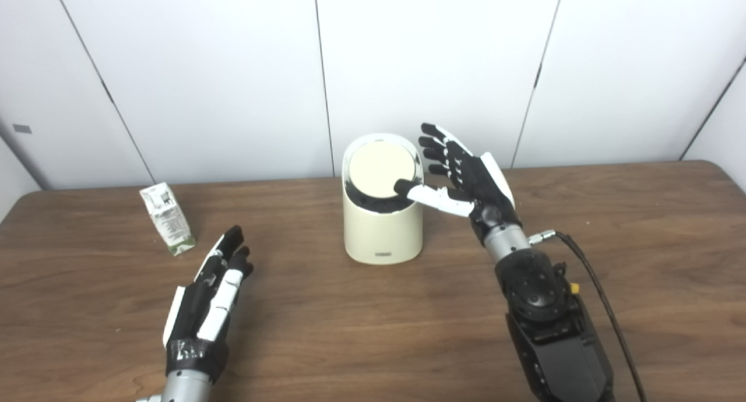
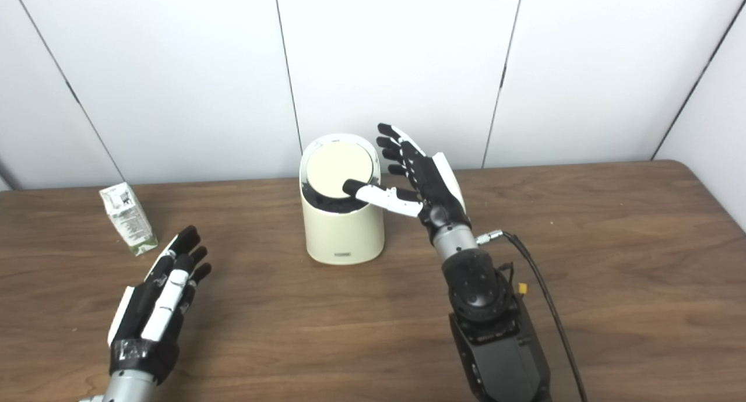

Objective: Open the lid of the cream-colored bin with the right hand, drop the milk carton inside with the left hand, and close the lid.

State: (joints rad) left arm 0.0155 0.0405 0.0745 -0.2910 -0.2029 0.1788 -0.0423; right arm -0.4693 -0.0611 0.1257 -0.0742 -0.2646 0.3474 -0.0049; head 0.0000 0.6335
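Observation:
The cream-colored bin (image 1: 382, 227) stands at the middle of the table. Its round lid (image 1: 382, 169) is closed, with a dark glossy band along its front edge. My right hand (image 1: 466, 180) is open beside the bin's right side; its thumb reaches over the rim and touches the lid's front right edge. The milk carton (image 1: 167, 217) stands upright at the left rear of the table. My left hand (image 1: 213, 291) is open and empty, hovering low over the table, in front and right of the carton and apart from it.
The brown wooden table (image 1: 373, 309) has a rounded far right corner. A white panelled wall stands behind it. A black cable (image 1: 600, 297) runs from my right wrist down along the forearm.

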